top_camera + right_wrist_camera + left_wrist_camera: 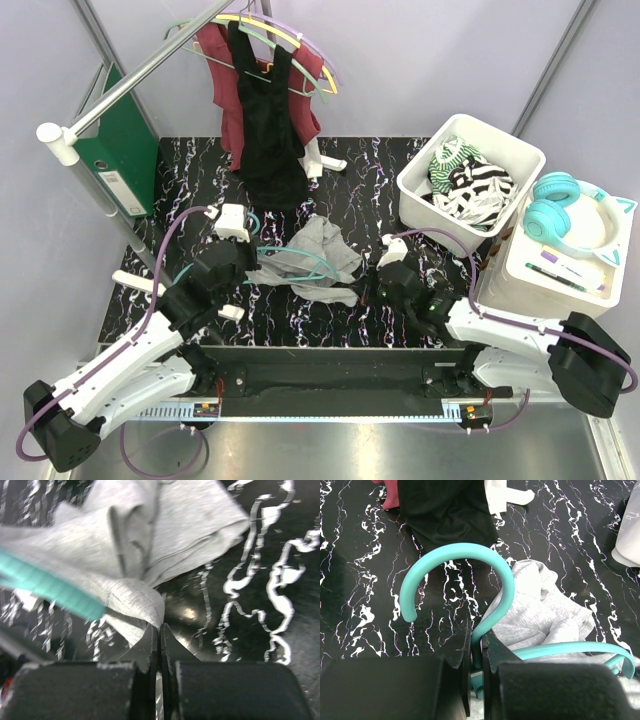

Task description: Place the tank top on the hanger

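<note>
Left arm: the left gripper (476,630) is nearly closed, clamping the neck of the thin teal plastic clothes hanger (470,550) just under its curved hook. Likely reason: gripped there, the frame stays fixed while the arms are free to take fabric. The hook points to 12 o'clock in the left wrist view. One of the hanger's arms runs toward 3 o'clock, over the crumpled light grey knit tank top (325,250), which lies mid-table on the black marbled table (200,180).

Right arm: the right gripper (160,630) is fully closed, and a fold of the grey fabric looks pinched at its tips. This is probably to pull a strap or hem over the teal hanger end seen at 9 o'clock in the right wrist view. The top is not yet dressed on the hanger.

Counts, left to right:
- one green binder (125,150) at 10 o'clock
- two arms
- three tops: grey on the table, maroon top (232,110) and black top (268,120) hanging at 12 o'clock
- three hangers told apart: teal, yellow hanger (250,20), purple hanger (325,62)
- one white bin (430,215) of striped clothes at 2 o'clock
- one pair of teal headphones (565,205) at 3 o'clock
</note>
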Controlling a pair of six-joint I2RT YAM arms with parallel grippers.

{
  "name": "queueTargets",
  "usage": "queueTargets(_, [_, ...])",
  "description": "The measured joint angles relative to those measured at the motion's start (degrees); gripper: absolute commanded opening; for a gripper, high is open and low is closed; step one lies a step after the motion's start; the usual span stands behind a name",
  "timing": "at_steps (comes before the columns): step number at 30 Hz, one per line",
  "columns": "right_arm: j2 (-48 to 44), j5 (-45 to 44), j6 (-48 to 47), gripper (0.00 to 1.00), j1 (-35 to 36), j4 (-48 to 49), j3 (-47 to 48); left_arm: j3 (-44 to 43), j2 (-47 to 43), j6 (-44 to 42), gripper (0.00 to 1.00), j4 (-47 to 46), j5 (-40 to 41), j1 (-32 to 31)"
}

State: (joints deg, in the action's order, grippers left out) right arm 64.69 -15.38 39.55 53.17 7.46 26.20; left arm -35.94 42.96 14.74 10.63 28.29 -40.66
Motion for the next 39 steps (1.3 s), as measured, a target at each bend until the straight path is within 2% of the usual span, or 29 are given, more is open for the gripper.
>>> queueTargets(9, [-2.73, 8.02, -1.18, 0.00, -0.09, -3.61, 1.90, 0.00, 0.35, 0.02, 0.00, 0.02, 0.00, 0.02])
queueTargets(27, [-1.77, 6.58, -5.49, 0.00, -0.09, -6.93, 9.29, 0.00, -0.48, 0.31, 0.00, 0.46, 0.00, 0.02])
queueTargets(39, [3.17, 18.99, -7.58, 0.00, 2.45, -7.37, 17.75, 0.00, -0.44, 0.33, 0.00, 0.44, 0.00, 0.07])
